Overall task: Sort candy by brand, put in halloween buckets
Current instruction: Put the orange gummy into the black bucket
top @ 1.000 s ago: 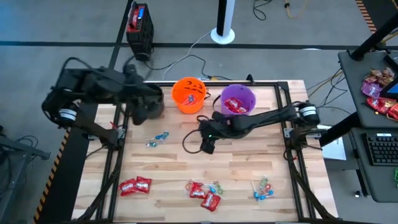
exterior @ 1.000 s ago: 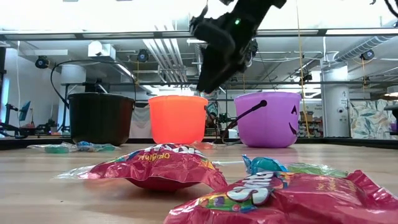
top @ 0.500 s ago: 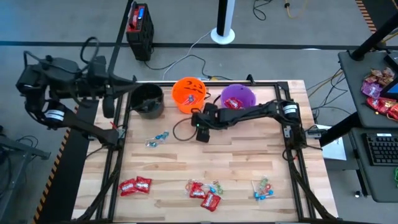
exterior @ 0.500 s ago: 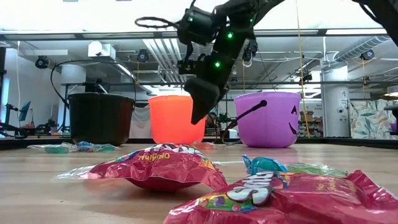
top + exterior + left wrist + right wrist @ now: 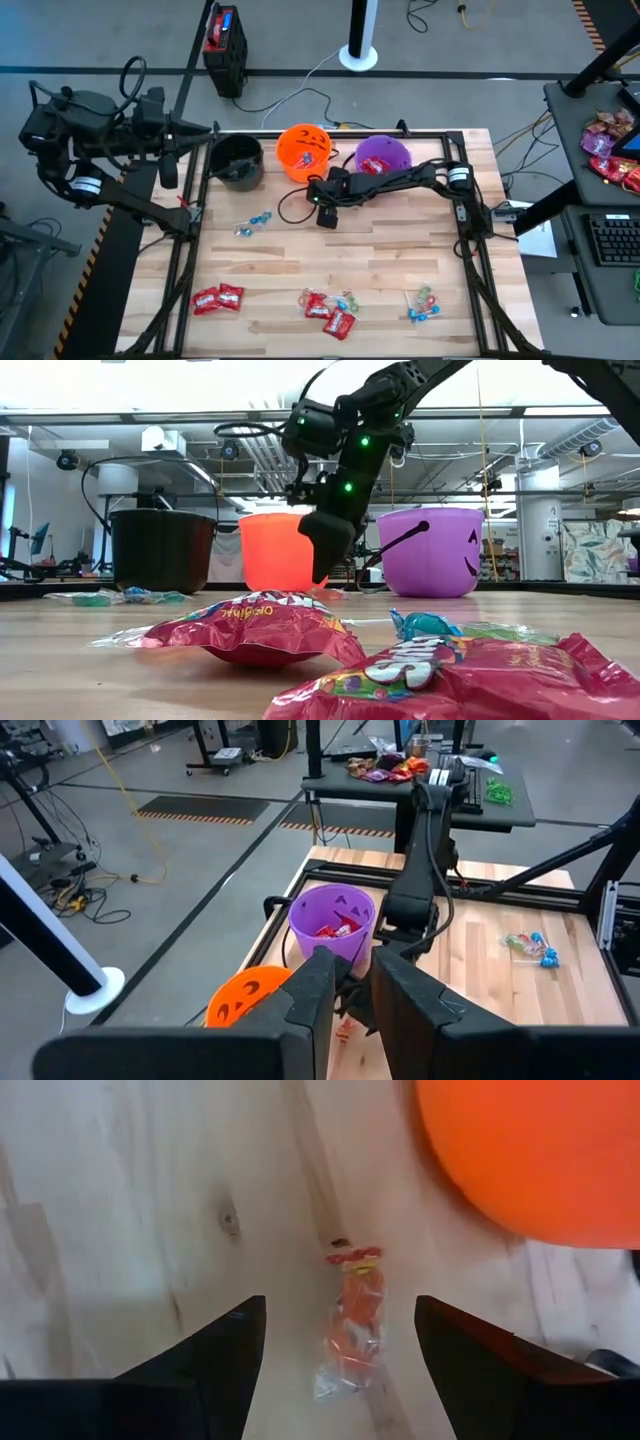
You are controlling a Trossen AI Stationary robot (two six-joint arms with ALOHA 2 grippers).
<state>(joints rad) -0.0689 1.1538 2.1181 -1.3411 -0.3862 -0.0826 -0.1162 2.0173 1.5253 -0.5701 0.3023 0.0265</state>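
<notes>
Both my right gripper's (image 5: pixel 340 1342) fingers are spread wide, empty, straddling an orange-wrapped candy (image 5: pixel 355 1330) beside the orange bucket (image 5: pixel 540 1155).

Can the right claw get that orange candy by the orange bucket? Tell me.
Probably yes. The right claw hangs open right above the orange candy, one finger on each side, nothing between. The orange bucket sits close beside but looks clear.
</notes>
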